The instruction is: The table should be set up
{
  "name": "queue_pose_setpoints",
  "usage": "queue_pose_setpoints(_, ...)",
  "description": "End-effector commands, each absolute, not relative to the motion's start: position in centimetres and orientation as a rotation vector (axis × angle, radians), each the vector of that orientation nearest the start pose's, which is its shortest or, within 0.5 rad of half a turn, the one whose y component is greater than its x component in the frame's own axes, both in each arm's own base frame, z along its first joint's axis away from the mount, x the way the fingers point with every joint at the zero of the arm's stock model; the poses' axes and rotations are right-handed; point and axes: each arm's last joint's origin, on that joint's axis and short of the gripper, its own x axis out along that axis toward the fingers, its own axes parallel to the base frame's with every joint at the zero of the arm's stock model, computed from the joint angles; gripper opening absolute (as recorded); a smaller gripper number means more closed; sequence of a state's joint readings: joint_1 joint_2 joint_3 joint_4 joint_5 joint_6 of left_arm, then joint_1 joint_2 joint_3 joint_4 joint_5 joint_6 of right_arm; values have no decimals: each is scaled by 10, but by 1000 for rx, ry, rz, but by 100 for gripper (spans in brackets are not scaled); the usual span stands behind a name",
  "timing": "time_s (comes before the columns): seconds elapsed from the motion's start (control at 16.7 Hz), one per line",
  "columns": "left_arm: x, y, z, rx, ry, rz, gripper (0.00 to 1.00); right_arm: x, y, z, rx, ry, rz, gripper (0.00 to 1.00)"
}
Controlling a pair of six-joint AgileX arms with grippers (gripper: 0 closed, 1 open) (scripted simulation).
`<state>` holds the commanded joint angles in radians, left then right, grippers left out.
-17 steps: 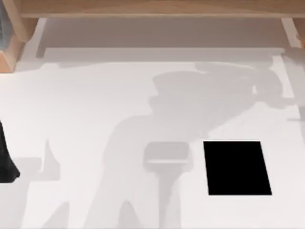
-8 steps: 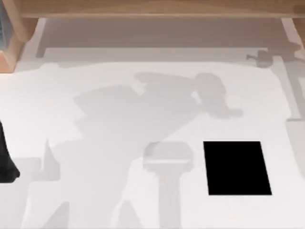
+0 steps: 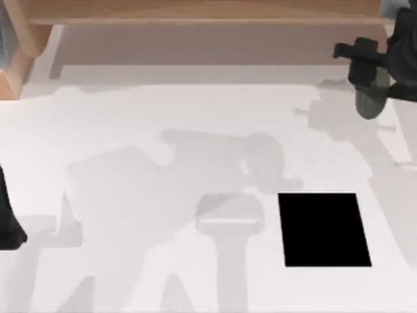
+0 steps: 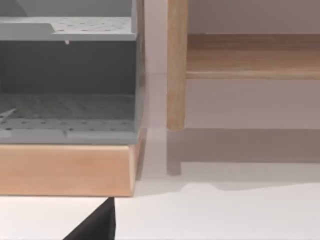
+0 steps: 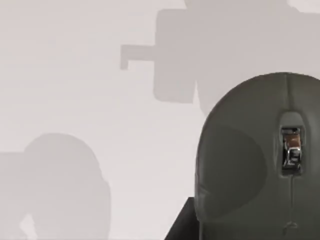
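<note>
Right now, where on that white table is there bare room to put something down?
Most of the table is bare: the whole stretch left of the black pad, up to the wooden shelf at the far edge. It is tighter at the far right corner, where the right claw hangs carrying a grey computer mouse. The left arm sits at the left edge.
</note>
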<state>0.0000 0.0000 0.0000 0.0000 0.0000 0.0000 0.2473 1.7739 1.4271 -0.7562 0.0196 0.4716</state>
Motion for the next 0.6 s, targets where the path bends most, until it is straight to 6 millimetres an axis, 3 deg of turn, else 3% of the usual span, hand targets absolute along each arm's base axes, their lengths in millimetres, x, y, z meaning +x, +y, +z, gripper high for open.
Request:
queue_pose_setpoints(0.36,106,-1,160,0,0,0,100,295,157,165,81,1396,-17,0)
queue_pose_setpoints(0.6,106,-1,160,0,0,0,100,279,166,147,26,1467,-12,0)
